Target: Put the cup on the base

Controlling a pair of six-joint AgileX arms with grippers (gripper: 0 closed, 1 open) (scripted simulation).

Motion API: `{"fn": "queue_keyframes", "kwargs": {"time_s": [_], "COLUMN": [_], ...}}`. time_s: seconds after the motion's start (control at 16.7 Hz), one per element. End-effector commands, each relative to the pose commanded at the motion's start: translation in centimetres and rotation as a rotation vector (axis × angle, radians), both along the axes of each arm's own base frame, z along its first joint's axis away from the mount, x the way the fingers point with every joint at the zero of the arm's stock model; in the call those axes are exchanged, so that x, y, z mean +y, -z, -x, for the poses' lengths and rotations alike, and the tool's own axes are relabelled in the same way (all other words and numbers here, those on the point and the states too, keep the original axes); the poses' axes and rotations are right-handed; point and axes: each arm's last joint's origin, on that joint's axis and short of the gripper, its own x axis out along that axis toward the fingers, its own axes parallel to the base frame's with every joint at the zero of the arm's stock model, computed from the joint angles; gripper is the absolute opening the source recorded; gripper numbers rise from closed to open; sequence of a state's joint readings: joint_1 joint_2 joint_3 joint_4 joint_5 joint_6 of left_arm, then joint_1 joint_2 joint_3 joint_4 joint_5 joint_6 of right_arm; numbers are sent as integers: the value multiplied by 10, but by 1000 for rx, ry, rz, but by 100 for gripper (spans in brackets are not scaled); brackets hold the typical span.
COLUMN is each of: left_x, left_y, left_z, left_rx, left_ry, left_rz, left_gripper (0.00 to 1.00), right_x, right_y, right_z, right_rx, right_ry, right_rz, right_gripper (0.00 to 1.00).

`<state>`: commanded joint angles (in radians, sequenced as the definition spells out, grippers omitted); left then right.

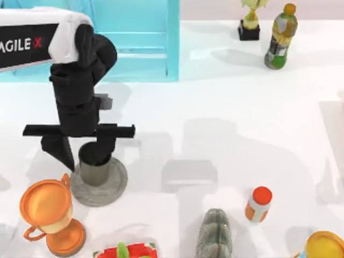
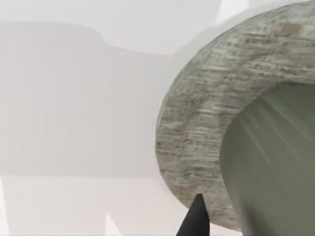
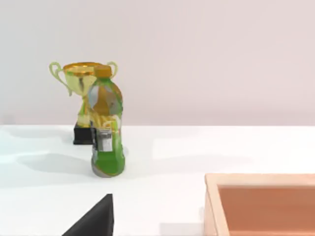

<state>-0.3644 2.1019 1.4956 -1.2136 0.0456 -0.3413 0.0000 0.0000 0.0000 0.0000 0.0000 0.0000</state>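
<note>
A white desk [image 1: 226, 134] carries the scene, with a pale blue rack-like structure [image 1: 145, 43] at its far edge. Toward the desk's left side, the small dark grey-olive matte tumbler, the cup [image 1: 95, 171], stands upright on the flat round grey stone-like disc, the base [image 1: 107, 191], which is wider than the cup and rings it all round. The left gripper [image 1: 86, 151] hangs directly over the cup: one black finger reaches down at the cup's mouth and the other comes down just outside the cup on its left, so the fingers stand spread with the cup wall between them; whether they touch that wall I cannot tell. In the left wrist view the base's rough grey surface [image 2: 197, 132] and the cup's smooth olive wall [image 2: 275, 167] sit very close, with a black fingertip [image 2: 197, 219] over the base's edge.

An orange two-handled trophy cup [image 1: 51, 215] stands just left of the base. A small orange-capped jar [image 1: 259, 204] and a grey ridged object [image 1: 214, 236] lie nearer the front, right of centre. At the far right a green bottle with an orange cap [image 1: 280, 37] stands beside a small gold trophy on a black square foot [image 1: 250, 21].
</note>
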Motion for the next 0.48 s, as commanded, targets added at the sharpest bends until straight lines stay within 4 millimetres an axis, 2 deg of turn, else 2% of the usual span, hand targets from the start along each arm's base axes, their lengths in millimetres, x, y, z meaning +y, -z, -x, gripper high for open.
{"fn": "queue_keyframes", "kwargs": {"time_s": [0.18,0.48], "left_x": [0,0], "left_y": [0,0], "left_z": [0,0], "left_rx": [0,0], "left_ry": [0,0], "left_rz": [0,0], "left_gripper": [98,100], "right_x": [0,0], "right_y": [0,0], "right_z": [0,0], "right_rx": [0,0], "right_ry": [0,0], "right_rz": [0,0], "right_gripper": [100,100]}}
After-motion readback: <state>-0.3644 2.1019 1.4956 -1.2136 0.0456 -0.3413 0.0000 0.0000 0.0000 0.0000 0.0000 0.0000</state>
